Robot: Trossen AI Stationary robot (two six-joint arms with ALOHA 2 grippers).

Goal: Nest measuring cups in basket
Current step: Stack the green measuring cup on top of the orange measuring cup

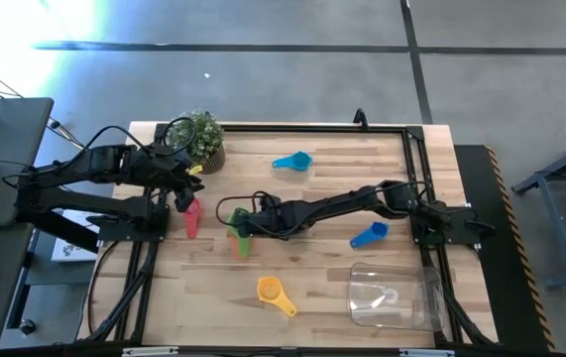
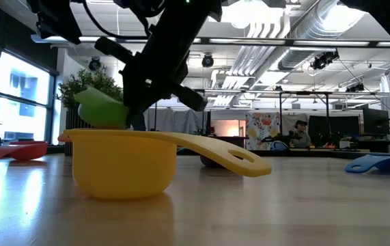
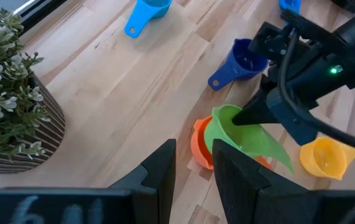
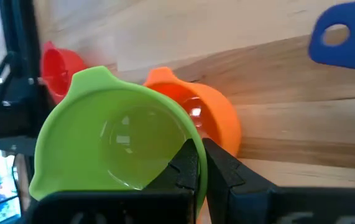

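My right gripper reaches to the table's middle, shut on a green measuring cup. That cup hangs tilted over an orange cup on the wood; whether the two touch, I cannot tell. My left gripper hovers open at the left, holding nothing, above a red cup lying on the table. On the table also lie a yellow cup on its base, a blue cup, a teal cup and a dark blue cup. The clear basket stands at the near right. My right gripper pinches the green cup's wall at the rim, one finger inside the bowl and one outside. The fingers slant down from the table's right. The cup is lifted off the table and tilted, its flat handle sticking out below the fingers.
A potted plant stands at the far left, close to my left arm. Bare wood lies between the yellow cup and the basket. A black frame runs along the table's far and right edges.
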